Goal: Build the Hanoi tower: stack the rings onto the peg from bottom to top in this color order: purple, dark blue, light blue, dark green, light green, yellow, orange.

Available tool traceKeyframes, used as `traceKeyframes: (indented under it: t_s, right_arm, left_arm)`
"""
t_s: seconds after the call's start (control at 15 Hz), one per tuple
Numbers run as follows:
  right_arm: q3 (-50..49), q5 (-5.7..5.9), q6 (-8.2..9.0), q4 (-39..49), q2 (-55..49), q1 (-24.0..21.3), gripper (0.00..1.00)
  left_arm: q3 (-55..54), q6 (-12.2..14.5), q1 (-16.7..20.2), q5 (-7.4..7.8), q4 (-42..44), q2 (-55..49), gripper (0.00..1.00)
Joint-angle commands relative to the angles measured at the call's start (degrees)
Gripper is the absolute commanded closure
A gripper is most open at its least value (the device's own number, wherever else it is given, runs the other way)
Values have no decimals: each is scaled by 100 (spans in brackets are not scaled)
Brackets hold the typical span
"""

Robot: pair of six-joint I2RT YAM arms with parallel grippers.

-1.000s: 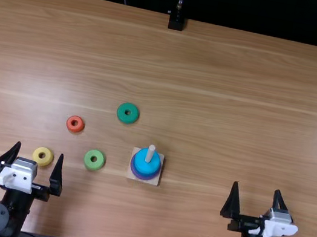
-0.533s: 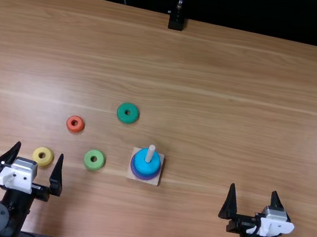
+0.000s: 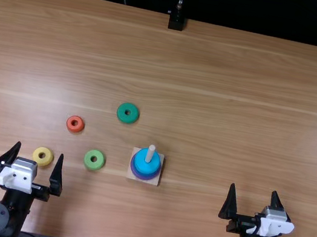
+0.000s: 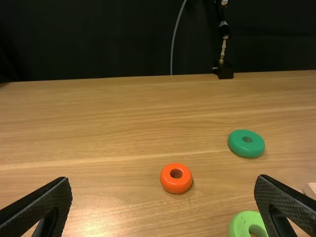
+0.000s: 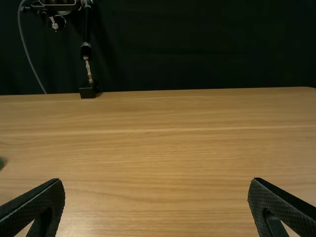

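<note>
Across the view, light brown wooden table [image 3: 240, 108]. At the near edge, left gripper [image 3: 40, 149] and right gripper [image 3: 254, 188], both spread wide and empty. Between them, square base [image 3: 131, 174], with purple ring [image 3: 144, 177] beneath blue ring [image 3: 140, 163]. Left of the base, flat on the wood: dark green ring [image 3: 121, 112], farther back; light green ring [image 3: 87, 158]; yellow ring [image 3: 36, 154], near the left gripper; orange ring [image 3: 70, 123]. Upright through the stack, pale peg [image 3: 150, 152].
</note>
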Motion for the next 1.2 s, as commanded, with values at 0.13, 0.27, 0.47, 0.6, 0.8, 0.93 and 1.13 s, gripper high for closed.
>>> traceKeyframes:
  t_s: [0.13, 0.27, 0.47, 0.6, 0.8, 0.93, 1.13]
  right_arm:
    - [-36, -35, -17, -17, -40, -54, 0]
    - [-36, -35, -6, -17, -40, -63, 0]
    - [-36, -35, -6, -17, -40, -63, 0]
    - [-36, -35, -17, -17, -40, -54, 0]
    - [-36, -35, -6, -17, -40, -63, 0]
    - [-36, -35, -6, -27, -40, -63, 0]
    - [-36, -35, -17, -27, -40, -63, 0]
  left_arm:
    - [-287, 63, 56, 21, -63, -67, 0]
    - [-287, 63, 56, -21, -74, -67, 0]
    - [-287, 53, 29, 0, -53, -67, 0]
    - [-6, 63, -67, 42, 42, 56, 0]
    - [1216, 63, -94, 64, 422, 1507, 0]
    - [2015, 63, -208, 64, 422, 2412, 0]
    - [2982, 63, -419, 53, 422, 3651, 0]
